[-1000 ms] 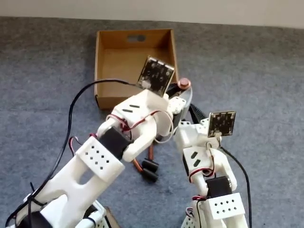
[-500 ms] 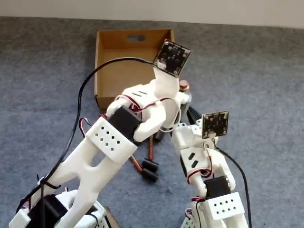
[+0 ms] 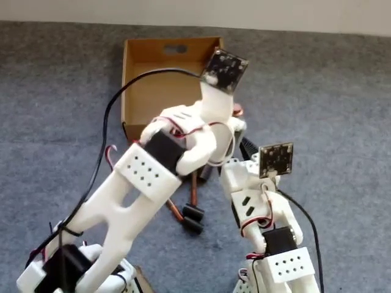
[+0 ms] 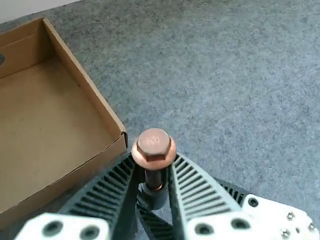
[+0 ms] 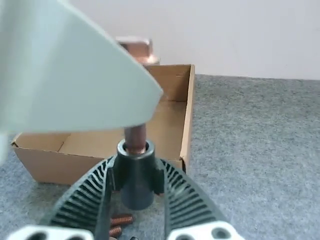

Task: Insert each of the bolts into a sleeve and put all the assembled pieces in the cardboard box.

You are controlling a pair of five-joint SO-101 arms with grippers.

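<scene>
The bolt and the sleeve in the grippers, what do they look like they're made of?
The bolt looks like copper-coloured metal, with a soft sheen on its hex head. The sleeve is dark grey and matte; metal or plastic, I cannot tell.

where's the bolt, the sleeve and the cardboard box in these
bolt [image 4: 156, 146], left wrist view, on its copper hex head
sleeve [image 5: 136, 172], right wrist view, on its dark outer wall below the rim
cardboard box [image 3: 149, 91], high view, on the bare floor inside it

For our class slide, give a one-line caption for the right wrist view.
Right gripper holds a sleeve, bolt in its top, box behind.
</scene>
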